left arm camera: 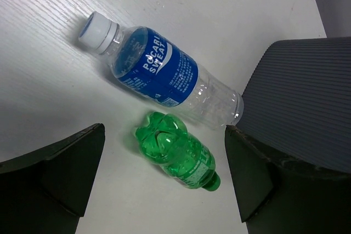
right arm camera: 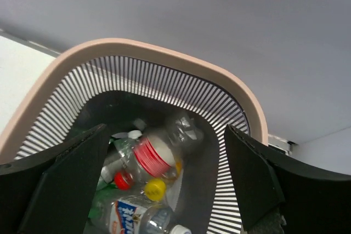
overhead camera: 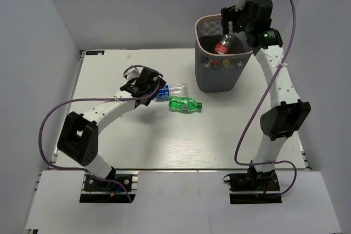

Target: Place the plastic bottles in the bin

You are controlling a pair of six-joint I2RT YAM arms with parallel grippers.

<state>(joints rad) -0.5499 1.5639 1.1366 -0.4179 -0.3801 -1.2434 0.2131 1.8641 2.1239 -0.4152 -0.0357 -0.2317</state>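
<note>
The right gripper (overhead camera: pixel 232 21) is held open above the bin (overhead camera: pixel 204 54), its arm raised high and its wrist tipped down. A red-labelled bottle (right arm camera: pixel 151 156) is seen inside the bin among others. Left of the bin, the left gripper (overhead camera: pixel 153 87) is spread open over a blue-labelled bottle (left arm camera: pixel 156 72) and a green bottle (left arm camera: pixel 178 157), elbow bent.

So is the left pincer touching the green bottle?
Apart. The left wrist view shows the left pincer open well above the green bottle, with bare white table showing between the bottle and each finger.
</note>
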